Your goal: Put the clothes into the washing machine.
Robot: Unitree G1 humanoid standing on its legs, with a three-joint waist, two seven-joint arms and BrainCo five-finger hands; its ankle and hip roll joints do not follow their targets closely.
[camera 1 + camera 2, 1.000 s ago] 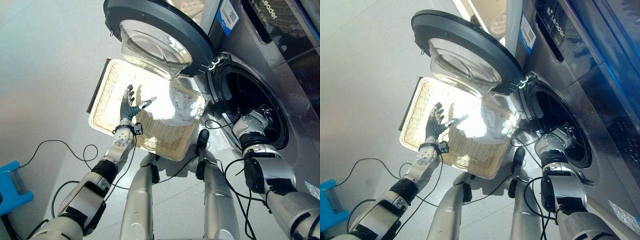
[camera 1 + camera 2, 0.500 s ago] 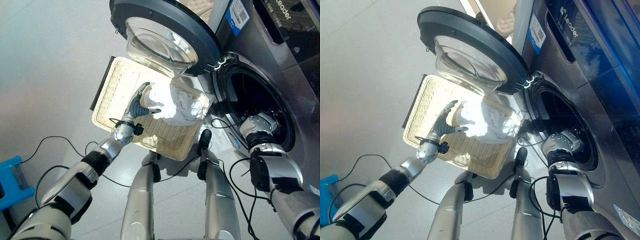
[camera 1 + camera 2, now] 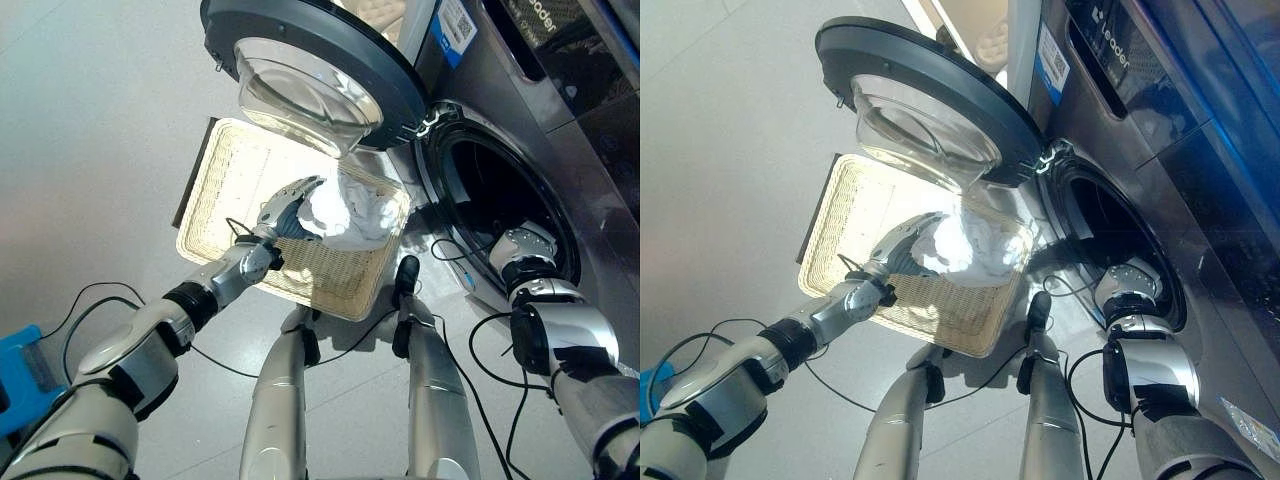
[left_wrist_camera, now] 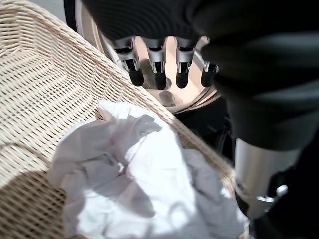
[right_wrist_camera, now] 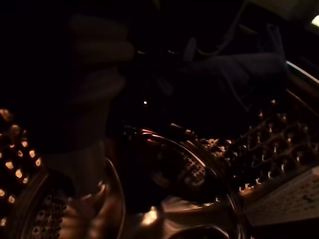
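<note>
The white clothes lie bunched in the wicker basket, at the basket corner nearest the washing machine. The basket rests on the floor directly below the machine's open door and just beside the drum opening.

The left hand is positioned over the basket, at the side of the bundle away from the machine. In the left wrist view its fingers are extended and apart above the cloth, curled round nothing. No grasp has been made.

The right hand is at the lower rim of the drum opening. The right wrist view looks into the dark perforated drum, and whether this hand's fingers are apart or together cannot be told.

Probable faults from this state:

1. Partial grasp. The bundle is loose and folded on itself. If the fingers close on a top fold alone, the remainder is likely to trail or drop back into the basket.
2. Snagging. The cloth lies against the woven basket wall. A lift taken toward that wall may catch the weave and drag the basket.
3. Door obstruction. The door hangs directly above the bundle. A steep lift risks contact with its glass bowl.
4. Drum access. The right hand occupies the opening's lower rim and may obstruct the transfer.
</note>
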